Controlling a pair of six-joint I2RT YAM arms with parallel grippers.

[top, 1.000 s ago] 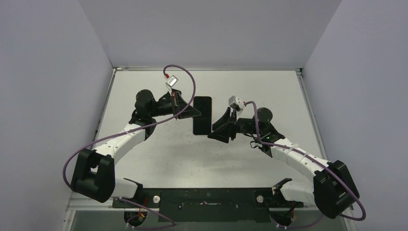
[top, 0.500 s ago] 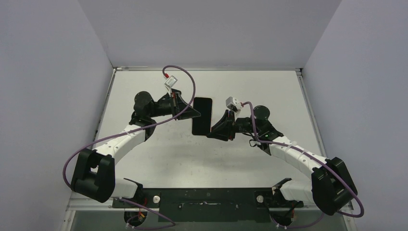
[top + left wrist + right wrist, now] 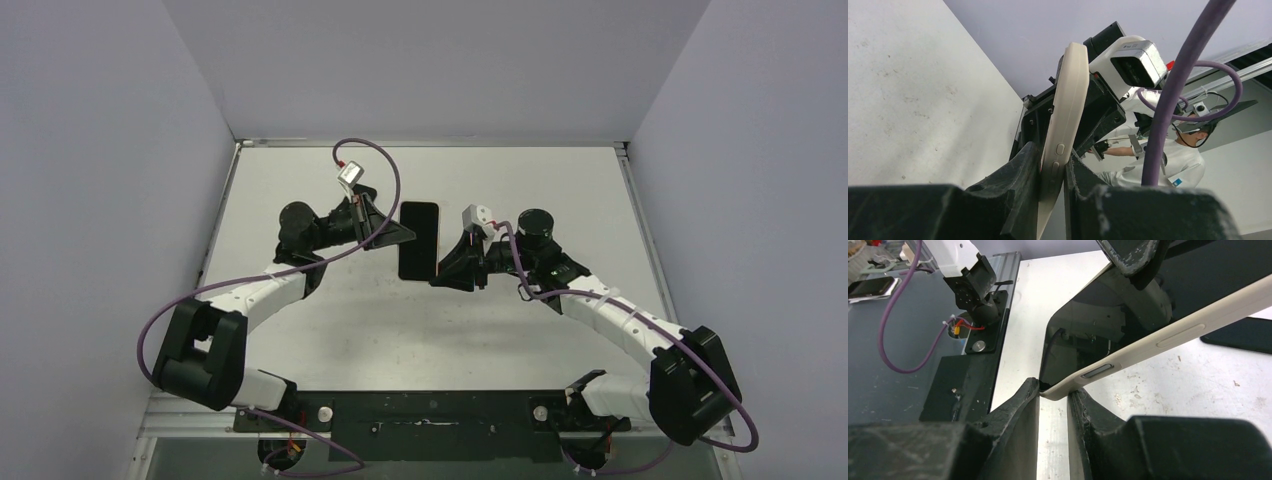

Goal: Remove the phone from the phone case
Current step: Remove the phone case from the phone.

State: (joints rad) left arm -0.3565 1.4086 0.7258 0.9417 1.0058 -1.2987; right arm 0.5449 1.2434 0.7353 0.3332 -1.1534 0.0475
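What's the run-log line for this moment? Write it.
left hand: shut on phone case edge | right hand: shut on phone case corner | phone: inside case

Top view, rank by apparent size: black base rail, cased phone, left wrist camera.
1. black base rail
2. cased phone
3. left wrist camera, raised nearer the lens yet clearly smallest

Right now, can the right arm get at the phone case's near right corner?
Likely yes: the right gripper has its fingers astride that corner of the cream phone case and appears to pinch it. The left gripper clamps the opposite long edge, well clear of that corner.
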